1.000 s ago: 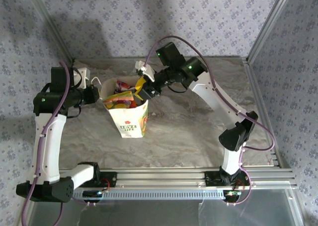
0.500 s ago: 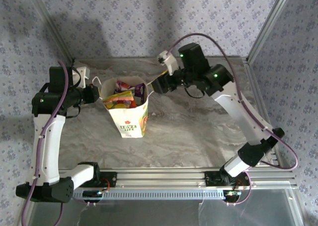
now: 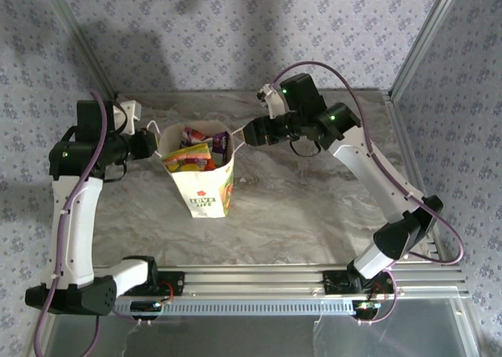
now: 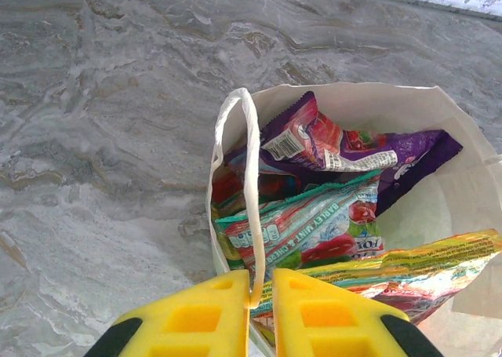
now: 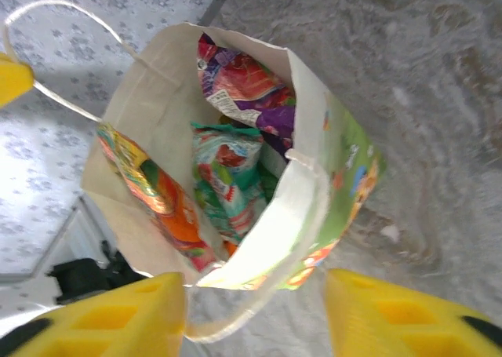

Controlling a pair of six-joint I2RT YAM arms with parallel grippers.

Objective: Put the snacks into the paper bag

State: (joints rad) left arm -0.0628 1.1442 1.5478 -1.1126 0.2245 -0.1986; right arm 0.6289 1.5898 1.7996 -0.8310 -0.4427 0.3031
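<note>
The white paper bag [image 3: 210,192] stands upright left of the table's middle, its printed side [image 5: 345,169] facing the near edge. Snacks [image 3: 188,157] fill its mouth: a purple packet [image 4: 408,149], a teal-green packet [image 4: 314,227] and an orange-yellow packet [image 4: 423,259] lie inside. My left gripper [image 4: 260,282] is shut on the bag's left cord handle [image 4: 252,176] and holds it up. Just right of the bag's rim, my right gripper [image 3: 239,135] is open. The bag's other handle [image 5: 235,322] loops between its fingers without being pinched.
Metal frame posts [image 3: 412,59] and patterned walls close in the marble table [image 3: 314,208] at the back and sides. The rail [image 3: 259,278] with both arm bases runs along the near edge. Bare tabletop lies right of and in front of the bag.
My right gripper, which was over the bag's mouth with an orange-yellow packet, has drawn back to the right and is empty. The packet now lies in the bag. The left arm holds still.
</note>
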